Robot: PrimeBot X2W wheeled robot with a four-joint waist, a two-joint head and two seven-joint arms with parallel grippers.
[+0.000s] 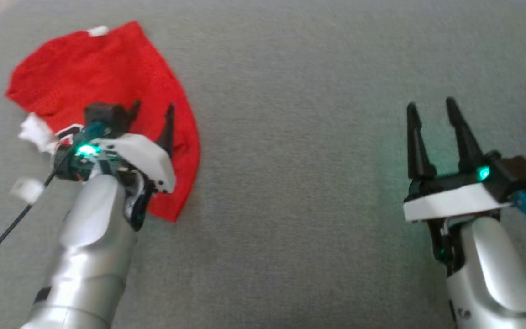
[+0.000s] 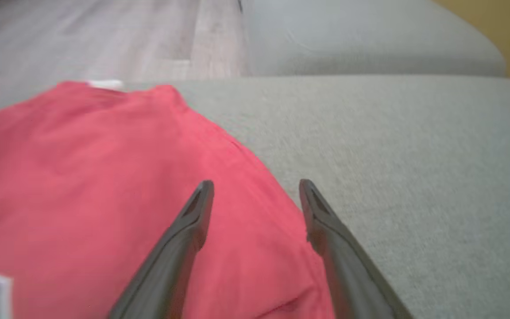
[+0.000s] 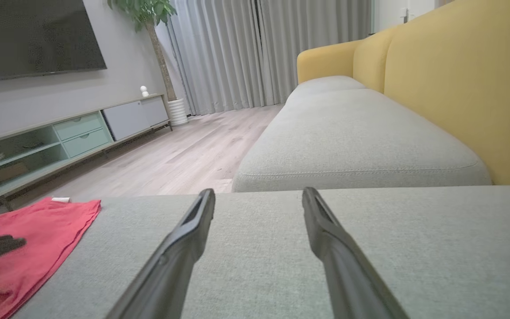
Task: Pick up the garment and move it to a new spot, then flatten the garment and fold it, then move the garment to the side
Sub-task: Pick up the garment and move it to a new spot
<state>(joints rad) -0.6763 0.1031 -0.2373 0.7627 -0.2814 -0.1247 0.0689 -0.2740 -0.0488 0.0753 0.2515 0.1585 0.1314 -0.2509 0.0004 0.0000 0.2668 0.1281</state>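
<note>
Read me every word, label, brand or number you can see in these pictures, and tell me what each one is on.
No text can be read anywhere.
White tag at the edge of the red garment: too blurred to tell if anything is printed.
White label on the black cable: blurred, nothing legible.
Dark screen on the wall: no writing visible.

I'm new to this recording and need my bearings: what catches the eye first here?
A bright red garment lies on the grey cushion at the head view's upper left, the open left gripper over it. The right gripper, also open, hangs above bare cushion to the right.
</note>
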